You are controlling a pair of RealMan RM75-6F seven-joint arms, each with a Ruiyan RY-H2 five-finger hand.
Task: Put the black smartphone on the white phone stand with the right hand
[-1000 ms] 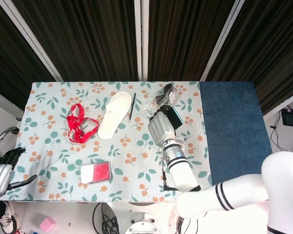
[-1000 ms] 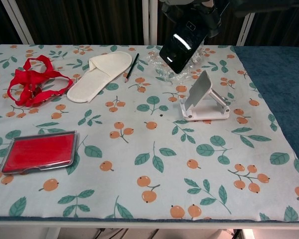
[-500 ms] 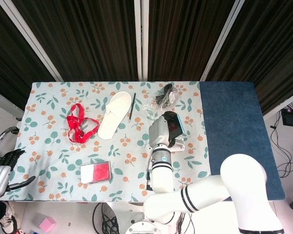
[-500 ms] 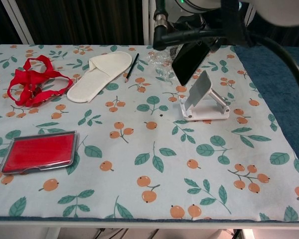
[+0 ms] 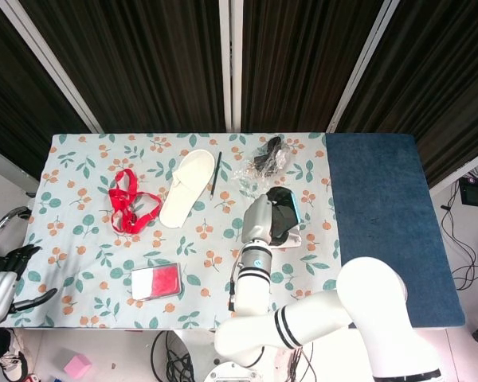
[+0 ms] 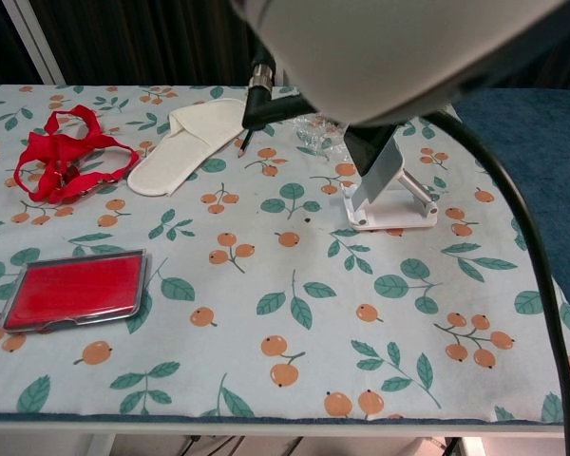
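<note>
At the near edge of the table (image 6: 266,380), covered by a floral cloth, lies one flat rectangular red case (image 6: 73,288) in clear plastic. Off the table's near left corner the left hand (image 5: 1,280) hangs with fingers apart, holding nothing. Farther in stands one white phone stand (image 6: 389,195), its plate tilted. The right hand (image 5: 260,217) grips the one glossy black smartphone (image 5: 280,212) right at the stand. Beyond lie one cream slipper (image 6: 190,130), one thin pencil (image 6: 250,128), one tangled red strap (image 6: 62,152) and crinkled clear plastic (image 5: 251,169).
</note>
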